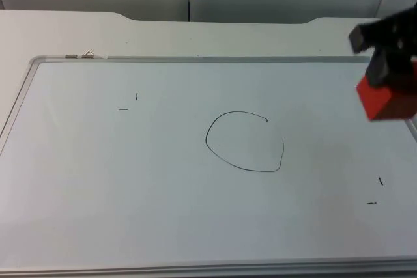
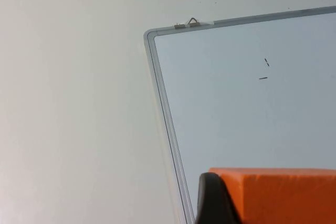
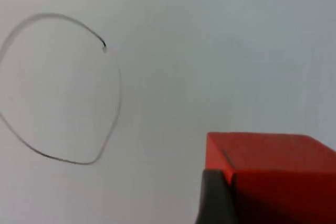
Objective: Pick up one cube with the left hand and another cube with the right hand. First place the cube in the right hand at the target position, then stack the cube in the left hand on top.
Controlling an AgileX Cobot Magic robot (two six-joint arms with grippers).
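My right gripper [image 1: 386,73] hangs above the whiteboard's right edge, shut on a red cube [image 1: 384,100]. The right wrist view shows that red cube [image 3: 273,171] against a black fingertip [image 3: 212,198], off to the side of the hand-drawn target circle [image 3: 58,87]. The circle [image 1: 245,141] lies near the middle of the board with nothing inside it. My left gripper [image 2: 273,212] is shut on an orange cube [image 2: 283,187], held up outside the top view.
The whiteboard's metal frame [image 1: 195,58] borders the work area on the white table [image 1: 65,30]. Short pen marks sit at the left [image 1: 130,102] and the right [image 1: 376,191]. A metal clip [image 1: 79,55] is on the top frame.
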